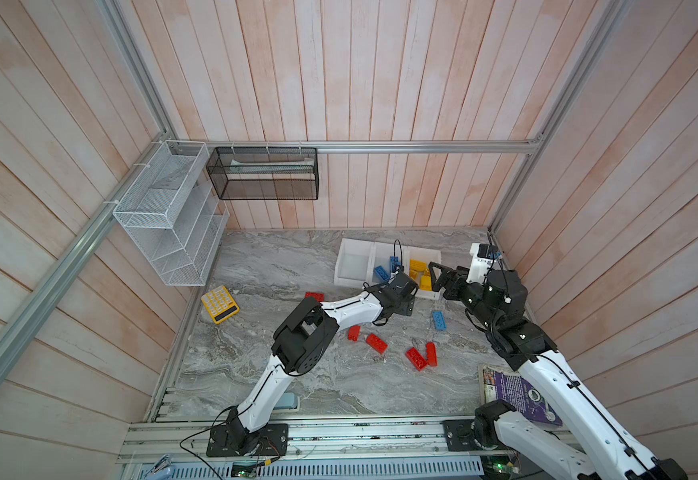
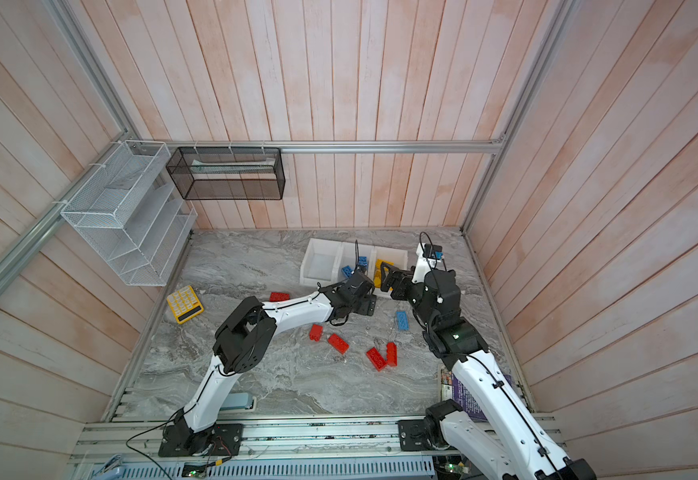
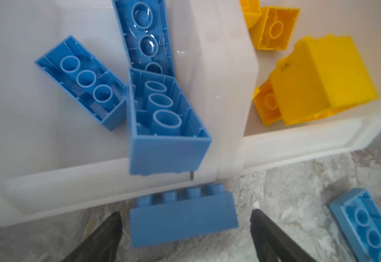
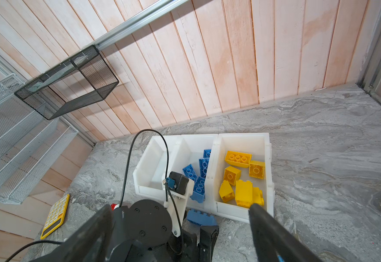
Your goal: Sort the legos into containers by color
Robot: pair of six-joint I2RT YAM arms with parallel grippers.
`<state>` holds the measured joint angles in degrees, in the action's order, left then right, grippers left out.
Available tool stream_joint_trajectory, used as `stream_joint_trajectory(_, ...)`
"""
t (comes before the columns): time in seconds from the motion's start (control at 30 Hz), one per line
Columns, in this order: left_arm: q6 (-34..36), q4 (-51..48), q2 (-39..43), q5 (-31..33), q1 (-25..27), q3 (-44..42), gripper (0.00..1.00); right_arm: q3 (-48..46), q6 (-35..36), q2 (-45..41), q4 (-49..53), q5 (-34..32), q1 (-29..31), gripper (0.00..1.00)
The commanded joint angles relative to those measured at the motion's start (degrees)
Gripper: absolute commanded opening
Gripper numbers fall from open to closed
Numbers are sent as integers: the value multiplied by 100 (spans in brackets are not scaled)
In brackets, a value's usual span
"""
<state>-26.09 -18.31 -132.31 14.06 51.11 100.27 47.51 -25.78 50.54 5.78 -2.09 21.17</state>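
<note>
1. Both top views: three joined white containers (image 1: 349,266) stand at the counter's (image 1: 256,257) back, with red legos (image 1: 376,343) loose in front. Print on the purple booklet (image 1: 518,395) is too small to read.
2. Left wrist: the left gripper (image 3: 186,214) is spread around a blue lego (image 3: 182,224) on the counter, with a gap on each side.
3. Right wrist: the right gripper (image 4: 180,207) is spread wide and empty, near the container holding yellow legos (image 4: 244,192).

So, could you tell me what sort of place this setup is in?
Most likely a purpose-built robot test cell rather than a real room: two robot arms bolted to a slotted aluminium base rail, aluminium framing around plank wall panels, and a marble-look tabletop.
</note>
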Motion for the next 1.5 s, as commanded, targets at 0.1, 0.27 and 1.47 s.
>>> stream_joint_trajectory(0.1,180,-209,-284,228,8,344,78,-75,-24,-90,-147,-51,-21,92)
stream_joint_trajectory(0.27,141,-233,-204,272,4,277,67,-77,-24,-80,-148,-36,-34,92)
stream_joint_trajectory(1.47,984,-606,-362,-613,-1035,1986,74,-725,-235,380,764,-301,-684,89)
